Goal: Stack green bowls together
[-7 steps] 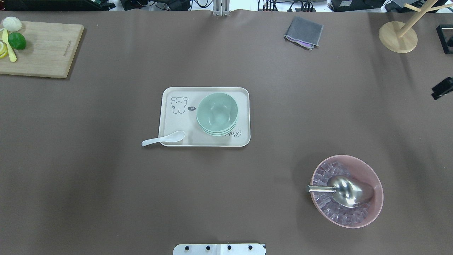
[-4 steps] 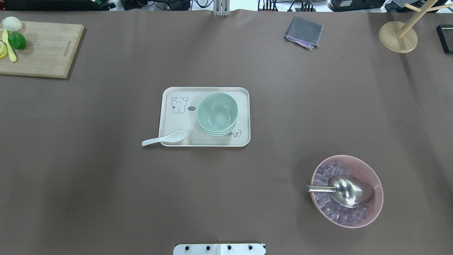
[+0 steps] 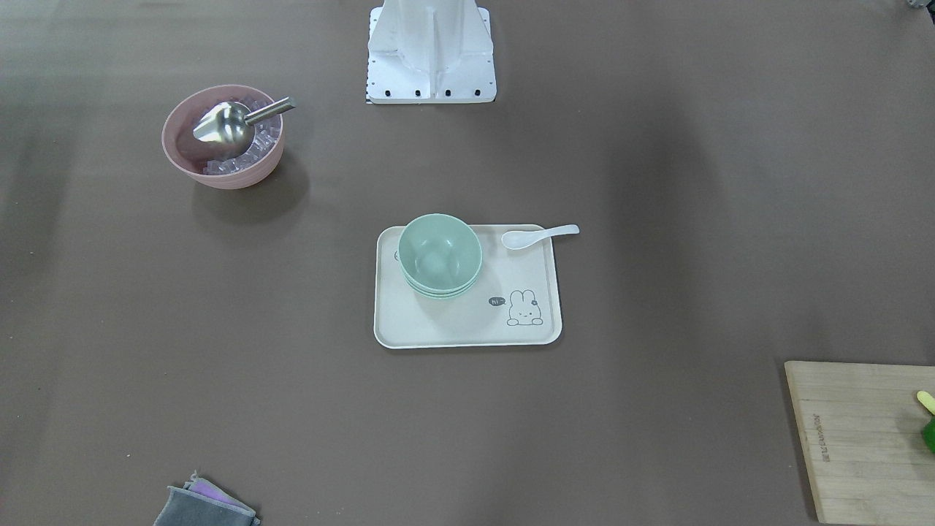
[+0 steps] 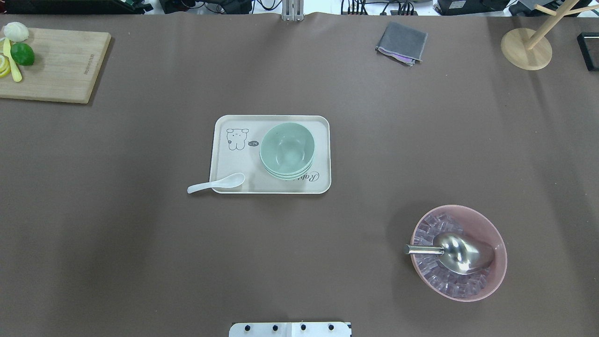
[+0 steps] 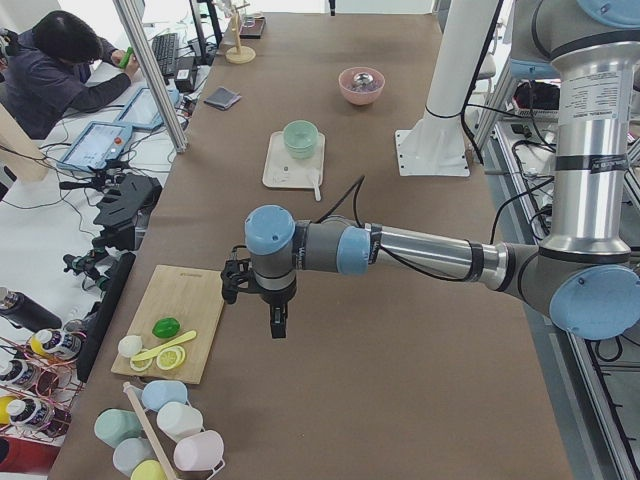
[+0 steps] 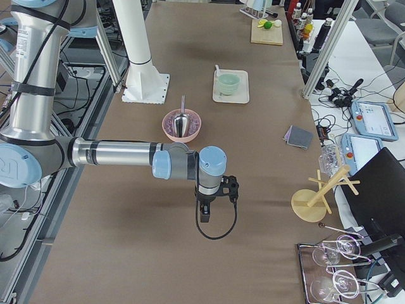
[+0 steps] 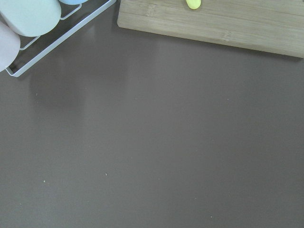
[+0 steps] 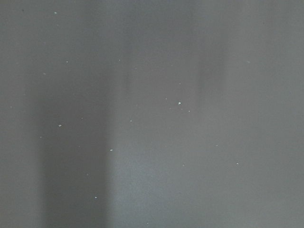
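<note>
The three green bowls [image 4: 287, 150] sit nested in one stack on the right part of a cream tray [image 4: 234, 161]. The stack also shows in the front-facing view [image 3: 440, 254], the left view [image 5: 300, 137] and the right view [image 6: 228, 82]. My left gripper [image 5: 277, 325] hangs above the table near the cutting board, far from the bowls. My right gripper [image 6: 204, 215] hangs above bare table beyond the pink bowl, also far from the stack. Both show only in the side views, so I cannot tell whether they are open or shut. Both wrist views show no fingers.
A white spoon [image 4: 216, 183] lies over the tray's near left corner. A pink bowl [image 4: 486, 220] with ice and a metal scoop [image 4: 456, 252] stands near right. A cutting board [image 4: 61, 65] with a lime, a grey cloth [image 4: 401, 43] and a wooden stand [image 4: 526, 49] lie at the far edge.
A dark part of my right arm at the overhead view's right edge one second ago has moved out of view. The bowls, tray and spoon have not moved.
</note>
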Available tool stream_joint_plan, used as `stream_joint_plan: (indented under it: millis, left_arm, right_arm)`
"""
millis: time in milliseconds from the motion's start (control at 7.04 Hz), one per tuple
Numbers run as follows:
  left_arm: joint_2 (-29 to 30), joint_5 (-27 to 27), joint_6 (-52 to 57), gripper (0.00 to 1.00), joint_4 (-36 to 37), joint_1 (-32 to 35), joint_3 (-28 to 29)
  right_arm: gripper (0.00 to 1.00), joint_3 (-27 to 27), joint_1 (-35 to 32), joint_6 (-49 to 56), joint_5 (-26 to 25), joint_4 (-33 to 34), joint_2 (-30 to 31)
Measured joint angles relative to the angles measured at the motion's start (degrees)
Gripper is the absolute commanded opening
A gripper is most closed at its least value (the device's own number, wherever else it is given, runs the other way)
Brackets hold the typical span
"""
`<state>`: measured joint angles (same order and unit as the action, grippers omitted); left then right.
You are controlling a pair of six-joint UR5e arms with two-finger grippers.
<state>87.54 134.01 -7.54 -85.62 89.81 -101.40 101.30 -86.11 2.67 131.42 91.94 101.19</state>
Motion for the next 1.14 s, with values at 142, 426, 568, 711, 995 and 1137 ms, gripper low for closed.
stream_joint_plan:
  millis: [142, 426, 568, 711, 995, 1137]
  left_arm:
    - [0.2, -0.2, 0.1, 0.99, -0.1, -0.1, -0.1]
    - [0.6, -0.4, 0.2, 0.98, -0.1, -0.1, 0.1]
    - [0.6, -0.4, 0.2, 0.99, -0.1, -0.1, 0.1]
    - [0.5, -0.4, 0.2, 0.99, -0.1, -0.1, 0.1]
    - [0.4, -0.9, 0.2, 0.99, -0.1, -0.1, 0.2]
    - [0.4, -1.8, 0.2, 0.98, -0.1, -0.1, 0.2]
  right_arm:
    - [1.00, 0.1, -0.1, 0.0, 0.0, 0.0, -0.1]
    - [1.00, 0.1, -0.1, 0.0, 0.0, 0.0, -0.3]
    - [1.00, 0.1, -0.1, 0.0, 0.1, 0.0, -0.4]
    - [1.00, 0.1, -0.1, 0.0, 0.1, 0.0, -0.4]
    - [1.00, 0.0, -0.1, 0.0, 0.1, 0.0, -0.5]
    - [1.00, 0.0, -0.1, 0.0, 0.1, 0.0, -0.5]
